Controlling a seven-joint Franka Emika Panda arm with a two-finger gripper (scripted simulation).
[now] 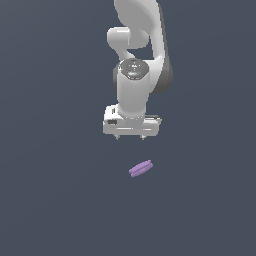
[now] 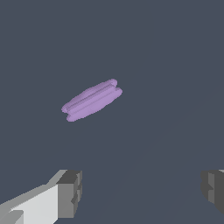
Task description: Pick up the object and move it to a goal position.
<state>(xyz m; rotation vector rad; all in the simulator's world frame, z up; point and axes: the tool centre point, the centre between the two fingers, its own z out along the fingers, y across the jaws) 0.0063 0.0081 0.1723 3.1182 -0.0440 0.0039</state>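
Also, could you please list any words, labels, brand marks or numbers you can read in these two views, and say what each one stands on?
None: no readable text appears in either view.
The purple object is plain, with no print.
The open gripper and the white arm show no legible label or logo.
The dark grey surface is unmarked.

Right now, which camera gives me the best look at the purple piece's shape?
The wrist view: the purple piece looks large there, its two fused rods plainly visible, with nothing covering it. The exterior view shows it small, lying below the open gripper.
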